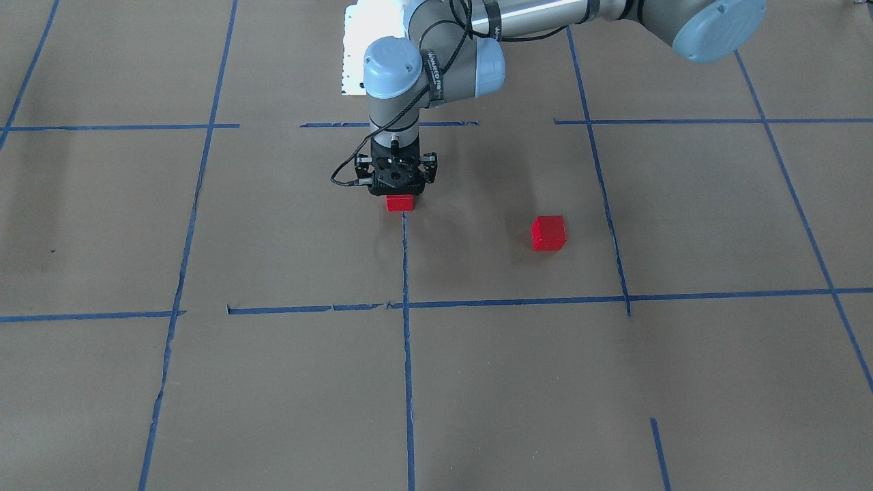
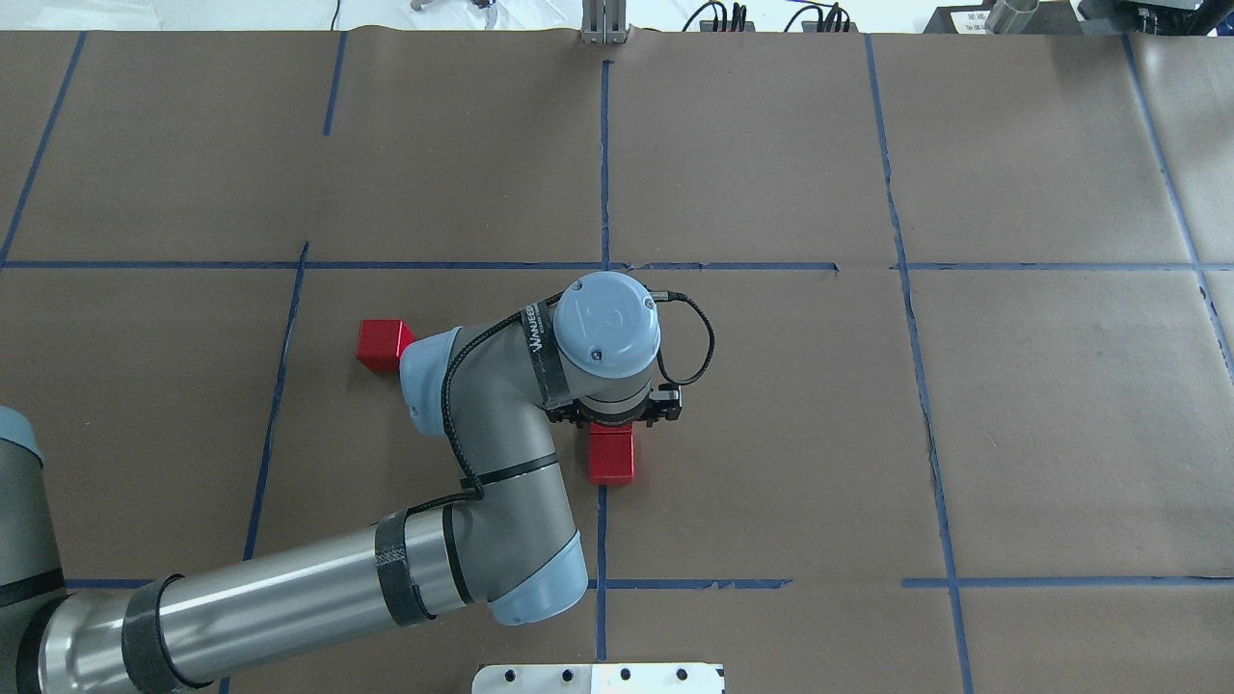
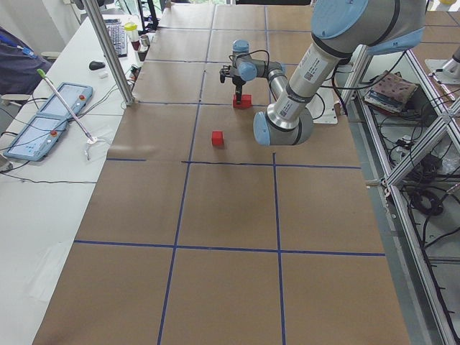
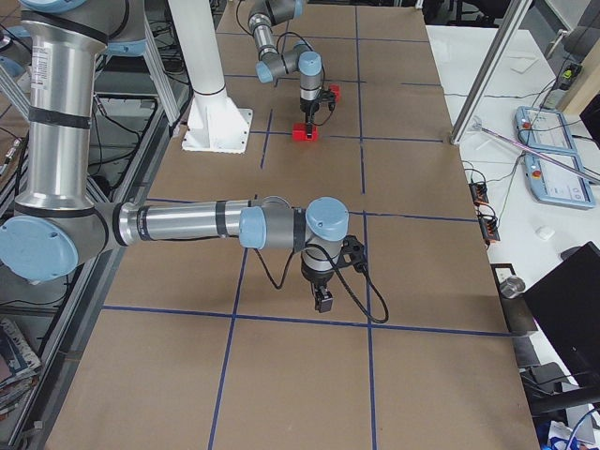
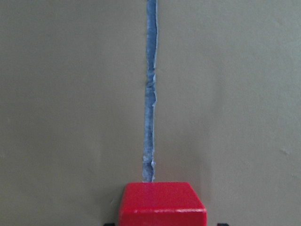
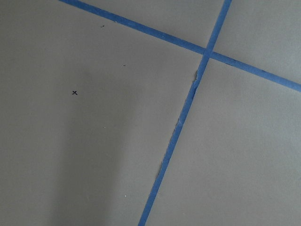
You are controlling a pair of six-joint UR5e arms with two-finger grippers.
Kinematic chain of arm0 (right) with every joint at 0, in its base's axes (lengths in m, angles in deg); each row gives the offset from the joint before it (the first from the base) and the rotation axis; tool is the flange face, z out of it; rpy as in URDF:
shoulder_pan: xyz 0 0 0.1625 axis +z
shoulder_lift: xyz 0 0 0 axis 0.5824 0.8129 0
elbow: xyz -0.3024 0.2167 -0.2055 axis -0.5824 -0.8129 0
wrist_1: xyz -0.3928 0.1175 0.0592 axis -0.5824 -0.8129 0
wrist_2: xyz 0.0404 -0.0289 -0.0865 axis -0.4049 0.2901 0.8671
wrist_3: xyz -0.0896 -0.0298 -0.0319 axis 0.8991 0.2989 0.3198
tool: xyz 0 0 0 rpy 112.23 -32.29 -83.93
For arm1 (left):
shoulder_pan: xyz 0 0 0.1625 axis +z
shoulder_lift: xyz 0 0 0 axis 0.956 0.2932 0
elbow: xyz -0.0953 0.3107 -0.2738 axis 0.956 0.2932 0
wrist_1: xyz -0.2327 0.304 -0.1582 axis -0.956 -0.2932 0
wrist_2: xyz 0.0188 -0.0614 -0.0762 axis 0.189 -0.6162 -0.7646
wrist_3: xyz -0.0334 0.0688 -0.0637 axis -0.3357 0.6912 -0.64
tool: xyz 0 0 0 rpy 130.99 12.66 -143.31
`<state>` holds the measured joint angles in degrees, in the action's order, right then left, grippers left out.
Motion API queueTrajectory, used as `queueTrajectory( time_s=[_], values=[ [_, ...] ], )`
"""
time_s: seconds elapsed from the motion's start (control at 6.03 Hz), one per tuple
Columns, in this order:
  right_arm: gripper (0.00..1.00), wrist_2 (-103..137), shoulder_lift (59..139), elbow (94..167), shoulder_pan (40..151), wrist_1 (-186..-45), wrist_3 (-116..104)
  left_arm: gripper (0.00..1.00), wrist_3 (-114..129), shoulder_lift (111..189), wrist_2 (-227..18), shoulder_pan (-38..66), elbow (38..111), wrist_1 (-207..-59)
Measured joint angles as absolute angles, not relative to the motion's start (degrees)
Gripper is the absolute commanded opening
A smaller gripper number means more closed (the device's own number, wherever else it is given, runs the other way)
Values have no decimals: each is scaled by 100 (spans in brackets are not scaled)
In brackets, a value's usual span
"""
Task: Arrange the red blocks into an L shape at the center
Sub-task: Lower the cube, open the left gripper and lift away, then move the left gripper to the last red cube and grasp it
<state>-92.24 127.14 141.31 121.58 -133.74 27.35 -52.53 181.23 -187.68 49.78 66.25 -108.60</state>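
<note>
Three red blocks are counted, each a small bright red cube with plain matte faces and crisp edges, paler on top where light is caught. One, the lone cube, is set by itself on the brown paper table. In the overhead view it lies at about 9 o'clock from the left gripper, near it and partly covered by the left arm. The other two are read as a touching pair near the table's middle, shown in both side views as one red shape about twice the lone cube's width; no seam can be made out. In the left wrist view the cube at the fingertips is seen at the end of one blue tape line. The jaws are spread wide about it, with two dark fingertips just beside its lower corners; it is not pressed. The right gripper hangs over the paper, well apart from all three blocks, at 6 o'clock from the pair in the right side view; its jaws are fully open. Two crossing tape lines are shown beneath it.
</note>
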Motion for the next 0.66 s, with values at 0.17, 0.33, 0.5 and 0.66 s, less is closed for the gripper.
queueTrajectory(
  time_s=[0.17, 0.33, 0.5, 0.66],
  values=[
    [99, -9224, 12708, 14131, 12158, -13374, 2735, 100, -5186, 18109, -18790, 4866, 6837, -10725],
    [99, -9226, 12706, 14130, 12158, -13374, 2735, 100, -4999, 18001, -18913, 4646, 7202, -10416],
    [99, -9230, 12706, 14130, 12158, -13374, 2735, 100, -4821, 17648, -19074, 4384, 7758, -10125],
    [99, -9232, 12705, 14132, 12158, -13374, 2735, 100, -4752, 17046, -19154, 4104, 8403, -10028]
  ],
)
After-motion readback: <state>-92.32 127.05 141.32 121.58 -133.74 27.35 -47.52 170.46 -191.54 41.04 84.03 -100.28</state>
